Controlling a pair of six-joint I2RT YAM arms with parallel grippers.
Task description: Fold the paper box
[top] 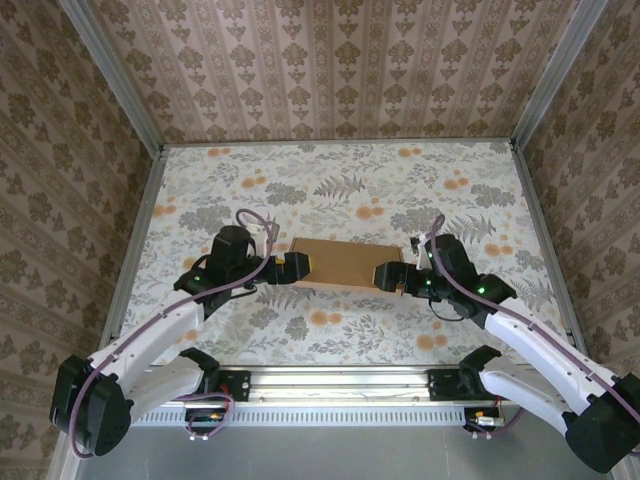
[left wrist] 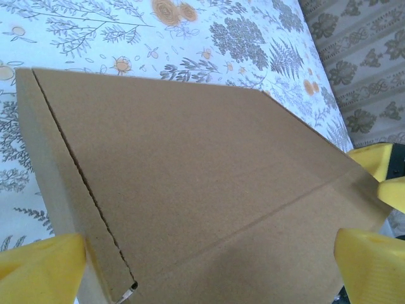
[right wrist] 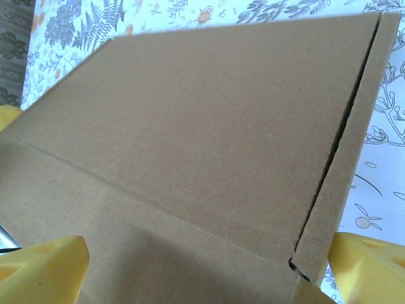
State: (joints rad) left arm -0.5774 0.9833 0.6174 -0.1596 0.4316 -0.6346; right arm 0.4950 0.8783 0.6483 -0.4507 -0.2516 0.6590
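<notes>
The paper box lies flat and closed in the middle of the table, plain brown with a crease line and a slit along one side flap. My left gripper is at its left end and my right gripper at its right end. In the left wrist view the box runs between the wide-apart yellow fingers of my left gripper. Seen from the right wrist, the box likewise sits between the spread fingers of my right gripper. Both stand open, straddling the box ends.
The box rests on a floral tablecloth. Patterned walls and metal corner posts close in the table on three sides. An aluminium rail with both arm bases runs along the near edge.
</notes>
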